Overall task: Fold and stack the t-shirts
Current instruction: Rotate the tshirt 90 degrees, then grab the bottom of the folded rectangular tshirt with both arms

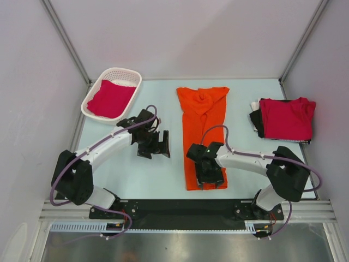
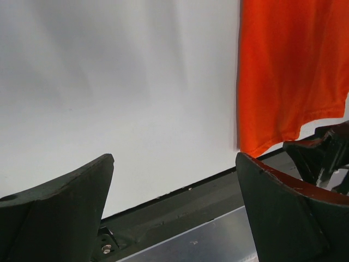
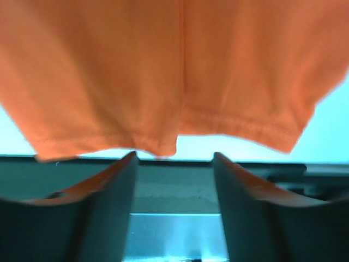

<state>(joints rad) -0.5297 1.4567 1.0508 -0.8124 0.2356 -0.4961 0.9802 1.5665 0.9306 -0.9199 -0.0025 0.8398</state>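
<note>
Top view, clock positions taken from the centre of the table, 12 at the far edge. The orange t-shirt lies flat as a long narrow strip, sides folded in, running from 12 towards 6 just right of centre, with its collar end bunched at the far end. The right gripper sits over the strip's near end at about 6. In the right wrist view its fingers stand moderately apart with nothing between them, and the shirt's hem lies just beyond the tips. I cannot tell whether the tips touch the cloth. The left gripper is at about 9, over bare table, near the strip's left edge but apart from it. In the left wrist view its fingers are spread wide and empty, and the orange cloth shows at 2 in that frame. A white lattice basket at 10 holds a loose crimson t-shirt. At 2, well apart from the strip, a folded crimson t-shirt lies squared on top of other folded cloth. Dark and white cloth edges show along its left side and I cannot identify them.
</note>
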